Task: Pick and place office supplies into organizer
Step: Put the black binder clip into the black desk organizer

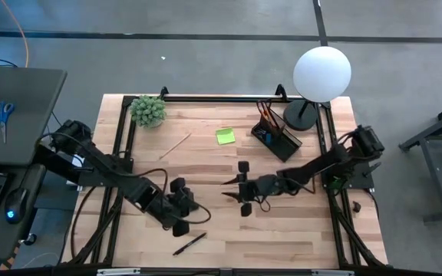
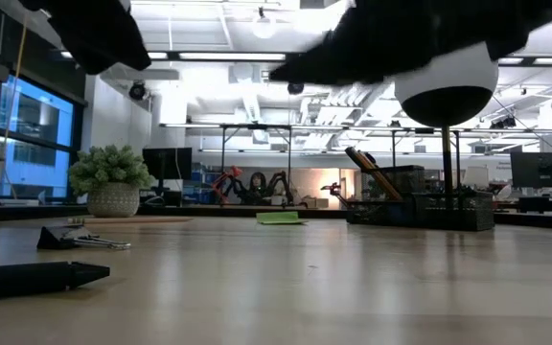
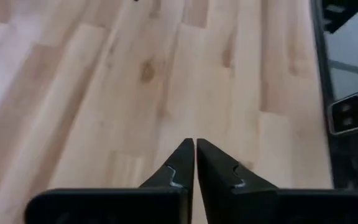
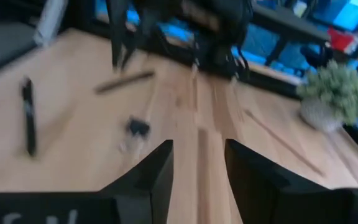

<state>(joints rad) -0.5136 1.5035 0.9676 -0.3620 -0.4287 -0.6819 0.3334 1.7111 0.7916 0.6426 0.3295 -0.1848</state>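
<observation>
My right gripper (image 4: pixel 197 165) hangs over the table (image 1: pixel 298 222), fingers apart, nothing between them. Ahead lie a small dark clip (image 4: pixel 138 127) and a black pen (image 4: pixel 28 115). Beside my right arm stands the organizer (image 1: pixel 278 138). My left gripper (image 3: pixel 195 163) is clenched, empty.

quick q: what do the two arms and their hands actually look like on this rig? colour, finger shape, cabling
Both arms are dark, near-black, jointed links with thin black cables looping along them. The left hand has two flat black fingers that taper to points, with a small stepped notch on each inner edge. The right hand has the same dark wedge-shaped fingers. In the high view each hand, such as the right hand, is a blocky black unit. No markings are legible.
</observation>
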